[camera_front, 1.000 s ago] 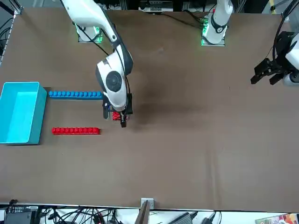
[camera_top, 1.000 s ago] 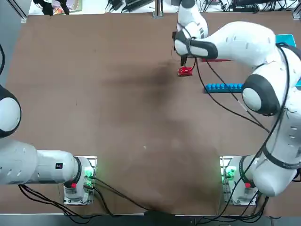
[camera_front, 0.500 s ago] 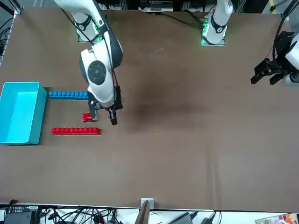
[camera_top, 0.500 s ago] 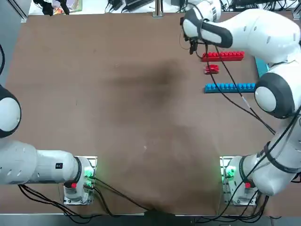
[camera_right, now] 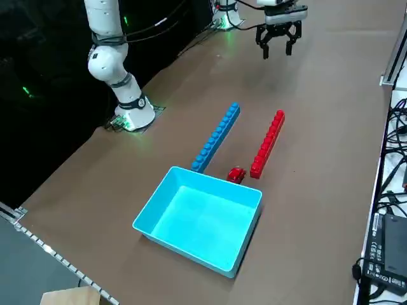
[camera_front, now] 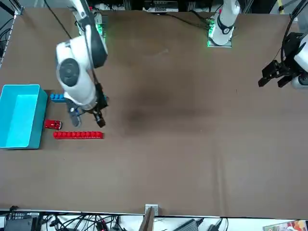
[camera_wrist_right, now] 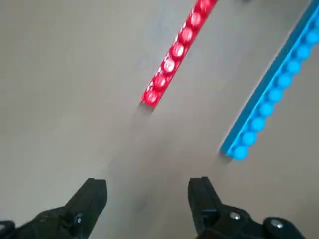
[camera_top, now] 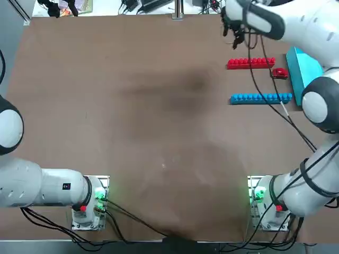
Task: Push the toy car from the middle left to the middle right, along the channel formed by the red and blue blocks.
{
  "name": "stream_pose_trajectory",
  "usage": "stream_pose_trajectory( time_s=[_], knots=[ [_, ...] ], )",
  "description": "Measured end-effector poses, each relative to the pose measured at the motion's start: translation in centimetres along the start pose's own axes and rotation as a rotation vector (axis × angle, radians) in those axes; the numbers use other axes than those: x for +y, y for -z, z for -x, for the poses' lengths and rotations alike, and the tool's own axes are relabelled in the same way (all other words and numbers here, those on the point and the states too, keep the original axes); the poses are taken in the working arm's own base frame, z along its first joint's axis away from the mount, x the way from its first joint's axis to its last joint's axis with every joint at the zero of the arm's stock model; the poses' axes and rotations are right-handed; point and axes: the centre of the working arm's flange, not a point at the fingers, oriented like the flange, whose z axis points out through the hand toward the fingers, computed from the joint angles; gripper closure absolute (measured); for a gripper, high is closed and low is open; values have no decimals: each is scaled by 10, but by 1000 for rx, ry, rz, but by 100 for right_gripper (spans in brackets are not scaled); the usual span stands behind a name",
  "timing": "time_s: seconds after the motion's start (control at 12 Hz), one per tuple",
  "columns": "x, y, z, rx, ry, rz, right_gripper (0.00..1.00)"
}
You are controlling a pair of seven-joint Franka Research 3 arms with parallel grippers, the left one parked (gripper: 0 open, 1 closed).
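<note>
The toy car (camera_top: pixel 279 73) (camera_front: pixel 53 124) (camera_right: pixel 236 174), small and glossy red, sits at the right end of the channel, nearer the red row and close beside the tray. The red block row (camera_top: pixel 250 63) (camera_front: pixel 78 135) (camera_right: pixel 267 144) (camera_wrist_right: pixel 175 55) and the blue block row (camera_top: pixel 260 98) (camera_right: pixel 216 136) (camera_wrist_right: pixel 271 102) lie parallel. In the front view my arm hides most of the blue row (camera_front: pixel 57 97). My right gripper (camera_top: pixel 233 36) (camera_front: pixel 86 120) (camera_wrist_right: pixel 147 199) hangs open and empty above the table, off the channel's left end on the red row's side, well away from the car.
An open light-blue tray (camera_top: pixel 307 69) (camera_front: pixel 40 115) (camera_right: pixel 162 206) stands just past the right ends of the rows. My arm's cable (camera_top: pixel 265 84) hangs across the channel in the top view. Both arm bases sit at the table's near edge.
The car has travelled right from outside the channel's left end, between the rows, to the tray end. My gripper left it, rising and shifting toward the tray.
</note>
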Motion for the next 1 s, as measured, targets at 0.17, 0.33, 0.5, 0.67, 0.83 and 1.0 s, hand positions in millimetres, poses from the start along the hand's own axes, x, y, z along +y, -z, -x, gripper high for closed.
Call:
stream_pose_trajectory(
  time_s=[0.17, 0.33, 0.5, 0.67, 0.83, 1.0],
  knots=[
    [17, 21, -35, -7, 111, 12, 0],
    [36, 45, -69, -9, 249, -2, 0],
    [67, 77, -109, -13, 496, -9, 0],
    [84, 92, -132, -10, 638, -18, 0],
    [99, 103, -156, 1, 765, -32, 0],
    [114, 113, -177, 17, 885, -44, 0]
  ],
)
